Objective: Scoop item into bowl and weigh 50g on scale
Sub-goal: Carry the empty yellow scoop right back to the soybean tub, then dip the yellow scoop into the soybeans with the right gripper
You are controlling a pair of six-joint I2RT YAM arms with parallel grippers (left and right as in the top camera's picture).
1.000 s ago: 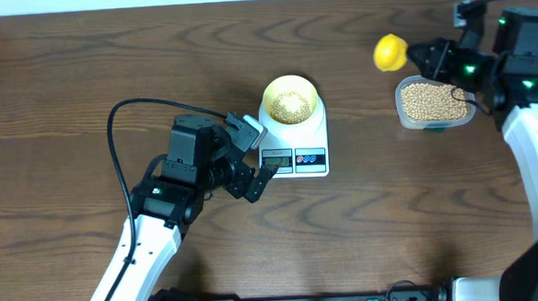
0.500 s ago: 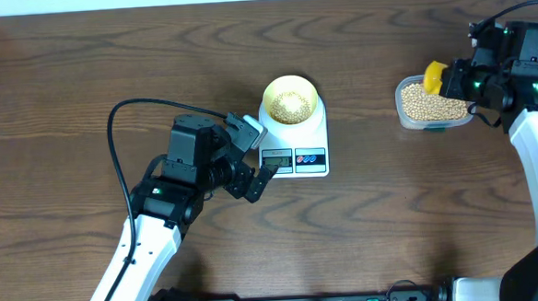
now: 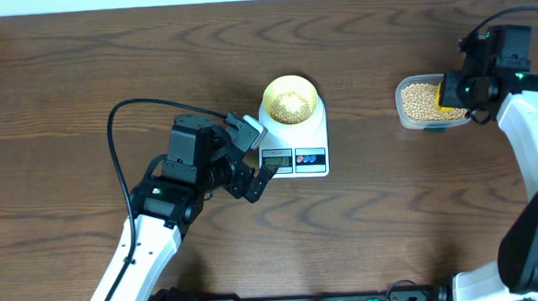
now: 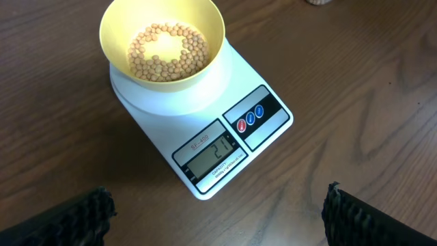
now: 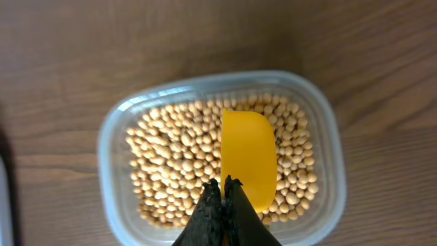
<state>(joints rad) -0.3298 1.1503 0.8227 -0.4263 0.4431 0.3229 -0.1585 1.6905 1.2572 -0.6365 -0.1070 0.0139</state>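
The right arm comes up along the right edge of the desk [image 3: 80, 68], its wrist bent left. The right end effector [image 5: 222, 188] points down at a slant, fingers pressed together on the near end of the yellow scoop [image 5: 249, 156]. The scoop's handle is hidden inside that grip. The scoop reaches away from the fingertips over the middle of the clear tub [image 5: 108, 140] and lies low over the beans [image 5: 171, 160] that fill it. Whether it touches them, and whether its hollow faces up or down, cannot be told. In the overhead view only a yellow sliver of it shows beside the wrist.

The left arm rises from the bottom edge and slants up to the right. The left end effector [image 3: 255, 157] is spread wide and holds nothing, touching nothing. It is tilted toward the scale [image 4: 266, 89], just short of its front left corner. In the wrist view both fingertips are cut off by the bottom edge. Beyond them the display [image 4: 213, 154] reads 21, with red and blue buttons [image 4: 250, 120] beside it. On the platform behind sits the bowl [image 4: 113, 31], a shallow layer of beans across its bottom.
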